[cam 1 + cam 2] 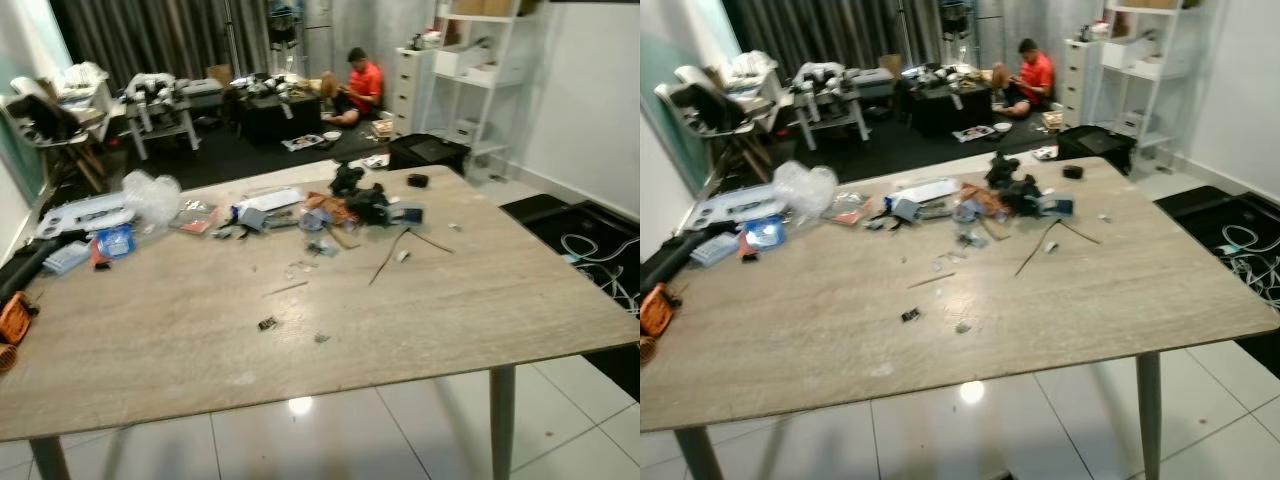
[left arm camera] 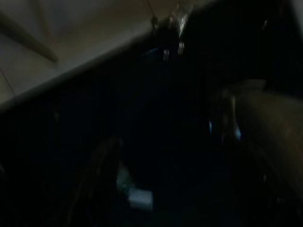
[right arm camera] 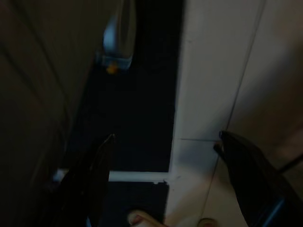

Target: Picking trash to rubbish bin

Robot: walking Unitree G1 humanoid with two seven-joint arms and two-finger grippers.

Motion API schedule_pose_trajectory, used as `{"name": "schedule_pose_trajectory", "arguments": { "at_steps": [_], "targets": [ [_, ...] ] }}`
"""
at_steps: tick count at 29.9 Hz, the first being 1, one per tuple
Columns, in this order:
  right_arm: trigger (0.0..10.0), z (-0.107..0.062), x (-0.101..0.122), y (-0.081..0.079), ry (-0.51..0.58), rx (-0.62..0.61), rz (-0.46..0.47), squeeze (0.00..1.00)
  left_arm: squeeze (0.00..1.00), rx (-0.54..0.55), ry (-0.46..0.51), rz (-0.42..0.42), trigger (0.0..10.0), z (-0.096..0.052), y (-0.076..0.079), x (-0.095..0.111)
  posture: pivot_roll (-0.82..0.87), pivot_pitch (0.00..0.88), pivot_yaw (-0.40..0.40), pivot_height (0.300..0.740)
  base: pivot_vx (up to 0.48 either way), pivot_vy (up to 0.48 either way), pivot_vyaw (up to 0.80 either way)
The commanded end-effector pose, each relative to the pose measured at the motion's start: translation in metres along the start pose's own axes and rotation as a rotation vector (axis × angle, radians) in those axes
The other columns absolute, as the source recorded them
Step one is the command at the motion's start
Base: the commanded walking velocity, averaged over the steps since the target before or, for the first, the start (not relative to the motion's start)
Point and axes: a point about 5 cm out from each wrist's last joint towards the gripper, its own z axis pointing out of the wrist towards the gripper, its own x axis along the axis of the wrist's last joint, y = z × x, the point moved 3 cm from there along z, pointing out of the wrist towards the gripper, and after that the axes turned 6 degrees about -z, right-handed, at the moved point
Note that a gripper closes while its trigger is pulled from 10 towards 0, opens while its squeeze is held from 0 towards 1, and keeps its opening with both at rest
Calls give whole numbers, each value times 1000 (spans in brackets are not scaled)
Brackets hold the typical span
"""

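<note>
Trash [image 1: 330, 215] lies scattered mid-surface [image 1: 180, 350], far side. Right gripper [image 3: 165, 161] hangs spread and empty over the floor; left gripper I cannot tell. I judge reaching across risks sweeping scraps off.

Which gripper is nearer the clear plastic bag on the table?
Left, probably. The plastic bag lies on the table's left side. The right gripper hangs open low over floor tiles; the left gripper hangs in shade, so its exact spot is unclear.

floor: white tiles [image 1: 330, 440] | wooden table [image 1: 150, 340] | dark curtains [image 1: 150, 35] | white shelving [image 1: 480, 60]
</note>
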Motion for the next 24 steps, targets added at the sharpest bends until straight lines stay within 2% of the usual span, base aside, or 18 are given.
{"name": "schedule_pose_trajectory", "arguments": {
  "at_steps": [1,5,8,9,11,15,16,18,19,21,22,23,24],
  "targets": [
    [10000,1,4,-6,12,26,-6,0,0,10,-46,-3,10000,-2,-3,-15,-127,86,109,740,0,0,788],
    [10000,0,6,-2,13,-1,-19,0,0,9,-47,1,10000,-2,-3,-15,-129,84,109,740,0,0,788],
    [10000,-2,6,16,12,-108,-9,0,0,8,-50,6,10000,-2,-3,-15,-133,81,109,740,0,0,521],
    [10000,-2,6,16,12,-108,-9,0,0,8,-50,6,10000,-2,-3,-15,-133,81,109,740,0,0,0],
    [10000,-6,4,36,20,-216,90,0,0,5,-54,17,10000,-2,-2,-15,-134,79,109,740,0,0,0],
    [10000,-18,-8,80,27,-413,363,0,0,-7,-54,29,10000,-2,-1,-15,-139,77,107,740,0,0,0],
    [10000,-21,-10,87,30,-443,402,0,0,-7,-54,30,10000,-2,-1,-15,-139,77,107,740,0,0,0],
    [10000,-35,-17,119,58,-574,538,0,0,-12,-60,39,10000,-2,-1,-15,-149,78,109,740,0,-472,0],
    [10000,-35,-17,119,58,-574,538,0,0,-12,-60,39,10000,-2,-1,-15,-149,78,109,740,0,-472,0],
    [10000,-49,-22,146,87,-685,631,0,0,-9,-60,32,10000,-2,-1,-16,-154,82,111,740,0,-472,0],
    [10000,-49,-22,146,87,-685,631,0,0,-9,-60,32,10000,-2,-1,-16,-154,82,111,740,0,-472,0],
    [10000,-59,-24,162,108,-757,661,0,0,0,-55,24,10000,-2,-2,-15,-157,83,110,740,0,0,0],
    [10000,-59,-24,162,108,-757,661,0,0,0,-55,24,10000,-2,-2,-15,-157,83,110,740,0,0,0]
  ]
}}
